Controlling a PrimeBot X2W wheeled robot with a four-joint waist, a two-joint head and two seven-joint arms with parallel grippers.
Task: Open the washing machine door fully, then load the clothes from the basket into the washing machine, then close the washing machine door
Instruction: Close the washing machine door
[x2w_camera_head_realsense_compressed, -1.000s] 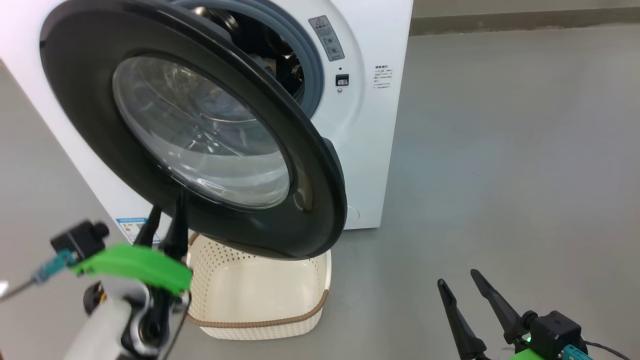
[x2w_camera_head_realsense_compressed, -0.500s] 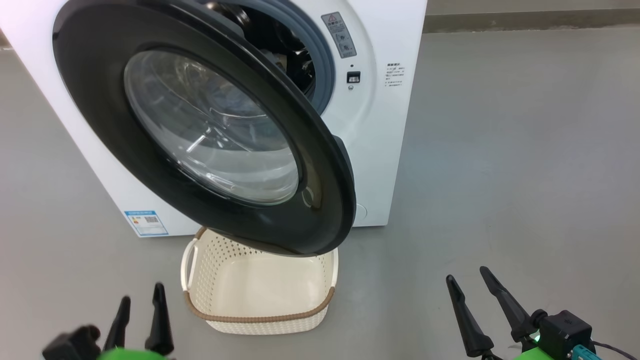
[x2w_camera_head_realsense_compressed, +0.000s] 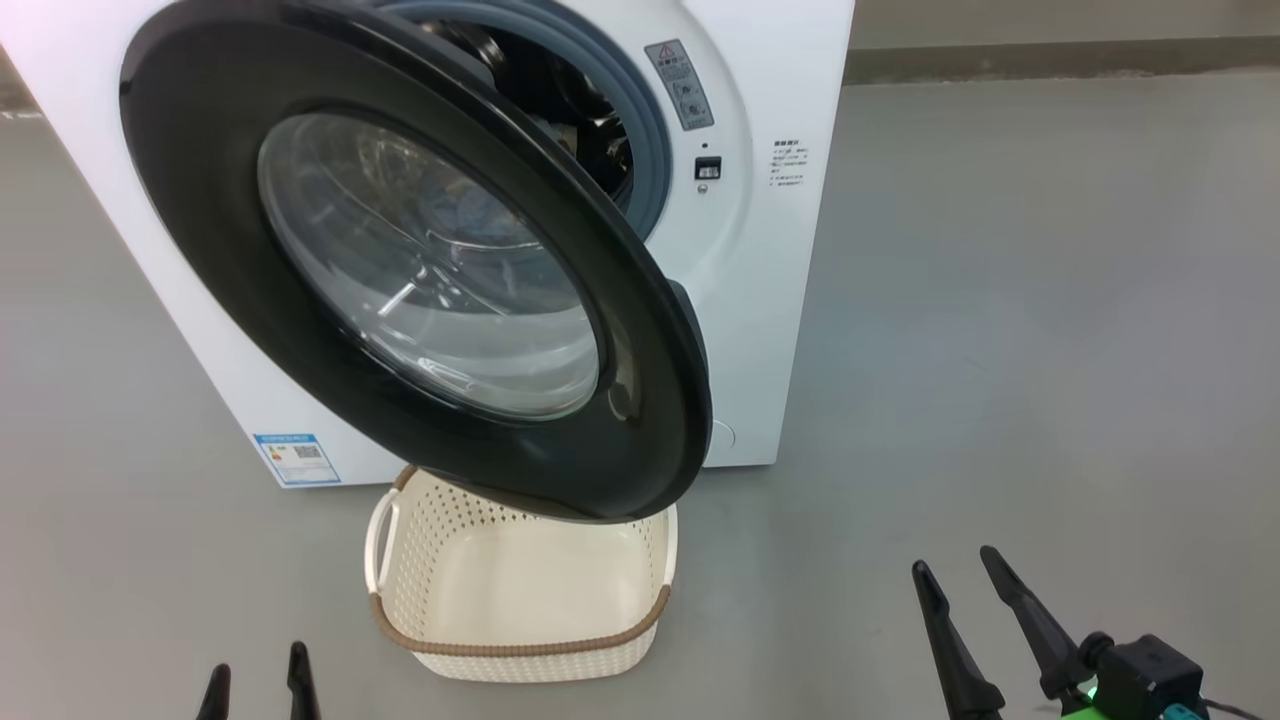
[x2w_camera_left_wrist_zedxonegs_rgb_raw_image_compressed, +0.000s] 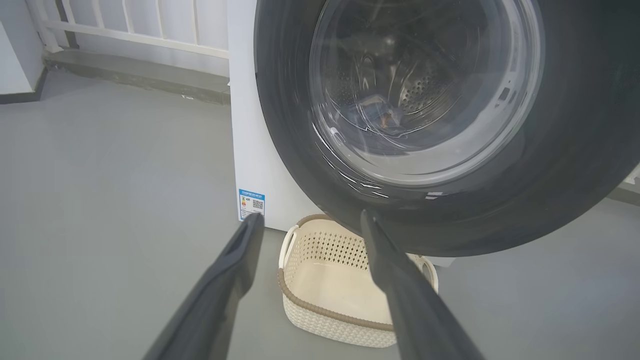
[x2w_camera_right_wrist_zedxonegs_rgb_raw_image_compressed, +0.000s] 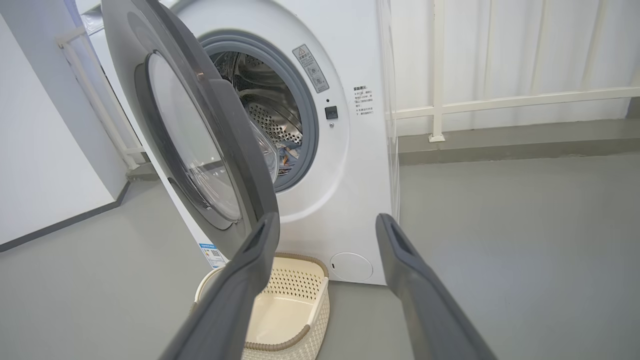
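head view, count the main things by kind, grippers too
washing machine: 1
washing machine door: 1
basket: 1
grippers: 2, left gripper and right gripper, both open
total: 5

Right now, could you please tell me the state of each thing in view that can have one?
basket, upright on the floor, empty.
washing machine, not closed, loaded.
washing machine door, open, swung out above the basket.
clothes, lying inside the washing machine.
left gripper, fingers open, empty.
right gripper, fingers open, empty.
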